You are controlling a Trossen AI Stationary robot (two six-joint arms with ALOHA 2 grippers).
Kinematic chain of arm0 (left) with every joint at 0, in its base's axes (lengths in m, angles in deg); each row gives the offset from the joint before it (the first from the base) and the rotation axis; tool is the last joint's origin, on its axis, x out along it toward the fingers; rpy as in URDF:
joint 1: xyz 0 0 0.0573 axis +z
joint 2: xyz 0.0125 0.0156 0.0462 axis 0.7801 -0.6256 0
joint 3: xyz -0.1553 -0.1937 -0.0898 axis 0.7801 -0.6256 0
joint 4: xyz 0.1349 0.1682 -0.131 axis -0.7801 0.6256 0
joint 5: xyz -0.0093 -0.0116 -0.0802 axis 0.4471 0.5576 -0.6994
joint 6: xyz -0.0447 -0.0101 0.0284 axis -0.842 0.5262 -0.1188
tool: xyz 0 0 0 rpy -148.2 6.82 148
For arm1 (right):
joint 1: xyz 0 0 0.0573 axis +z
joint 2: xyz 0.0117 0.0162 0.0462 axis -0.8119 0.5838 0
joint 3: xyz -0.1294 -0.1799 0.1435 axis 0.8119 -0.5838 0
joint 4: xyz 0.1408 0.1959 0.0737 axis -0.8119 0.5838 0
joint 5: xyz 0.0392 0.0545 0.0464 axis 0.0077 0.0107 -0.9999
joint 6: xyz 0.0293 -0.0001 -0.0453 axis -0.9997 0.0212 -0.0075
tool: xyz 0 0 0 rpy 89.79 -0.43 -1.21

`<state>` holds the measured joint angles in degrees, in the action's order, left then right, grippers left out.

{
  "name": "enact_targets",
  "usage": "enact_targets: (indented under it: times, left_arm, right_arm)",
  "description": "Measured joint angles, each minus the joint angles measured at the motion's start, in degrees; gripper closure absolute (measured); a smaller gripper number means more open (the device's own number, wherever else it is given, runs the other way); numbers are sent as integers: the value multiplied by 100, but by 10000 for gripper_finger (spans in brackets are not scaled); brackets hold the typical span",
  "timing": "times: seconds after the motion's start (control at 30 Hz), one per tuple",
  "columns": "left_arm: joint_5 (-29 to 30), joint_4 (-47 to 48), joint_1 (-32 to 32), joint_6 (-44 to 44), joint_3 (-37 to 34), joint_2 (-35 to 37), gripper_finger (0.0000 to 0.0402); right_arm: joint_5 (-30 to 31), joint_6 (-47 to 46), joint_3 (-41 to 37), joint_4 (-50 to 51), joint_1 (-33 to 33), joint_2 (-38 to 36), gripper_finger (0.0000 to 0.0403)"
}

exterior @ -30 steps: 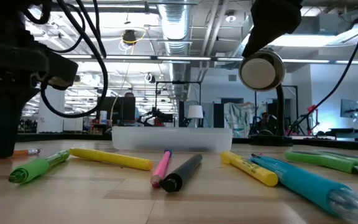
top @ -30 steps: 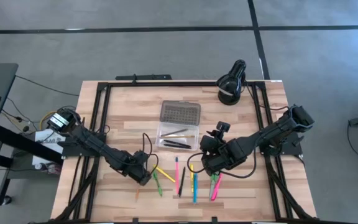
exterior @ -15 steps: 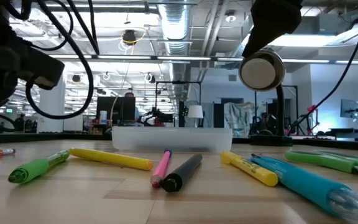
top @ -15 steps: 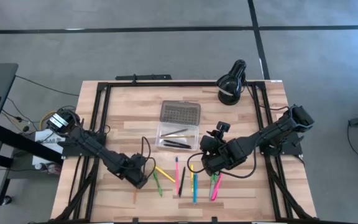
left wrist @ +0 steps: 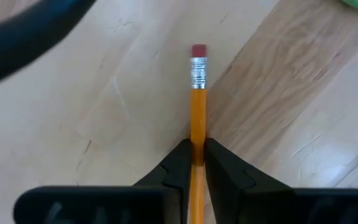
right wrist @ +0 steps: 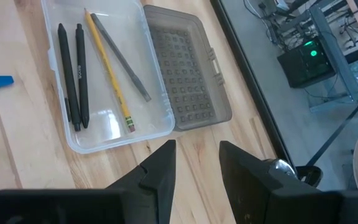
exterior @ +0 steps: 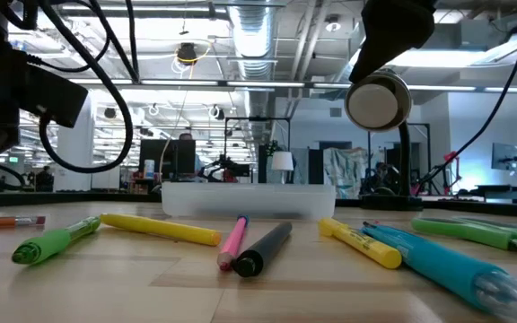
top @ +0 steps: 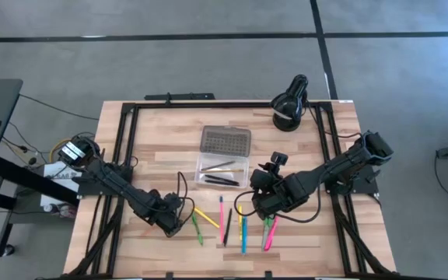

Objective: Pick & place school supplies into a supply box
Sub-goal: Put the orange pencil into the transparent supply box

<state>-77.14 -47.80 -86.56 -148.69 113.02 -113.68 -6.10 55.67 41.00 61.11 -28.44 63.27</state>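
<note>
- My left gripper (left wrist: 193,163) is pinched tight around an orange pencil (left wrist: 197,106) lying on the surface (top: 154,140), off to the side of the supply box (right wrist: 114,87).
- The box sits open, lid (right wrist: 188,68) flopped flat, holding two black pens (right wrist: 73,74), a yellow pencil (right wrist: 109,74) and a grey one (right wrist: 123,61).
- My right gripper (right wrist: 194,168) hangs just beside the box, jaws apart, holding nothing.

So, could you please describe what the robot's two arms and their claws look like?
Both arms are dark and jointed with black cables looping off them. The left claw has two black wedge-shaped fingers tapering to narrow tips. The right claw has matching black fingers.
</note>
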Motion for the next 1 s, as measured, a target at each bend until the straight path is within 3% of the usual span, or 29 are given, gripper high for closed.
enact_targets:
  times: [0.23,0.67,1.0]
  left_arm:
    - [-27,-65,2,433,-2,-2,360]
    - [-255,-207,-9,902,-4,-4,286]
    - [-263,-252,-28,900,-142,0,290]
  right_arm:
    - [-3,0,1,-14,0,0,285]
    - [-39,0,1,-20,0,0,285]
    - [-172,0,1,-20,97,0,285]
